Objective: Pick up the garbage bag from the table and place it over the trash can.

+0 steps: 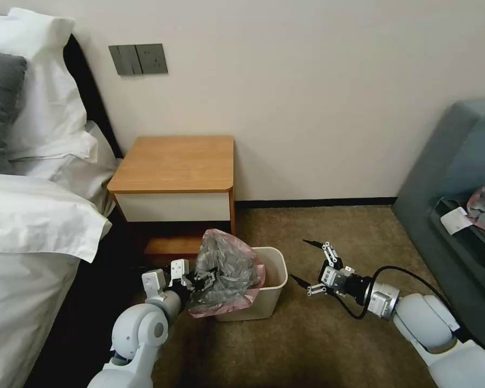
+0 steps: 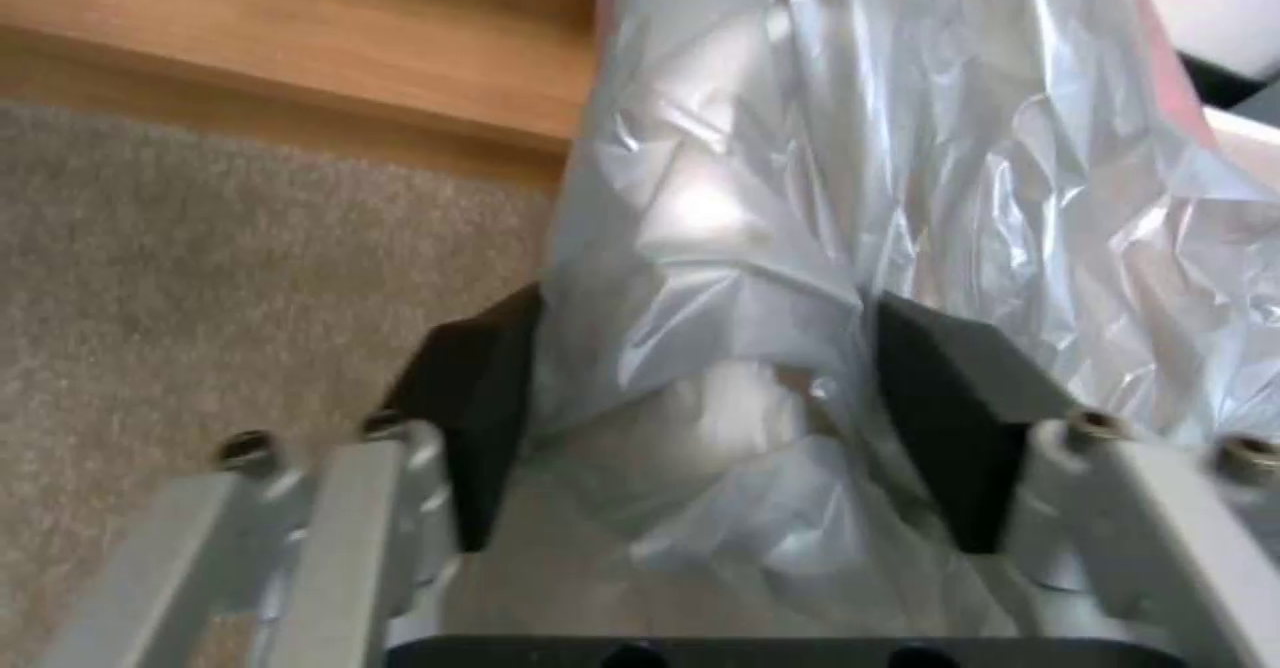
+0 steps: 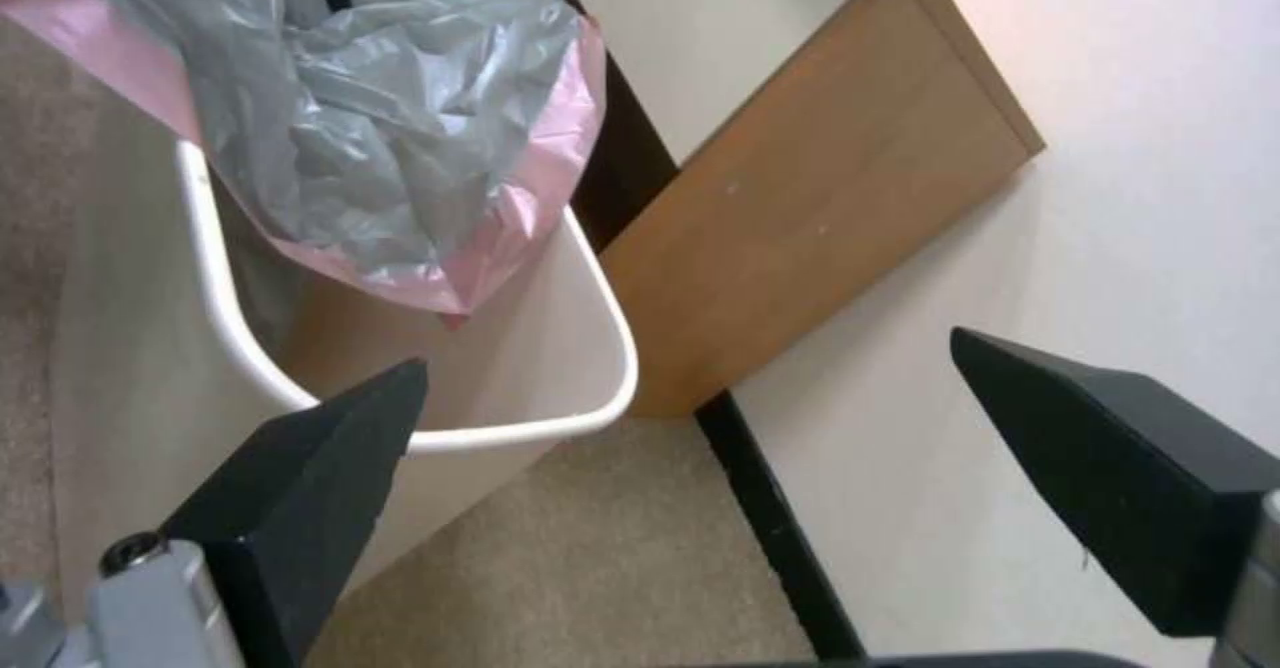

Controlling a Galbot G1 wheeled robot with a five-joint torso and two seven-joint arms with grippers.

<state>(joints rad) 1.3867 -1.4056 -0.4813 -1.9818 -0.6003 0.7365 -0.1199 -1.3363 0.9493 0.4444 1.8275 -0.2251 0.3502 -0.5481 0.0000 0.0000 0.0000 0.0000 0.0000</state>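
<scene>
**Bag's hanging over the bin, left gripper's closing on it, right one just waiting**

So the biggest thing near the action is the nightstand, orange-brown top with a white drawer front, sitting beyond both grippers against the wall. Its top is bare wood in the head view. The right wrist view catches its side panel and the dark baseboard next to it, which you don't really get from the head camera.

The trash can is on the carpet between the two grippers, just in front of the nightstand. From the right wrist view you can see down into it, rolled rim and beige inner wall.

The garbage bag is bunched up above the side of the can nearest the left gripper, pink edge draped over that part of the rim. The far side of the rim, toward the right gripper, is still uncovered. The right wrist view shows the bag hanging partly into the opening.

The left gripper is closing on the bag's grey plastic. The left wrist view shows the black pads still apart, with crumpled plastic between them.

The right gripper sits high over the carpet just beside the can, jaws spread wide, nothing in them.
</scene>
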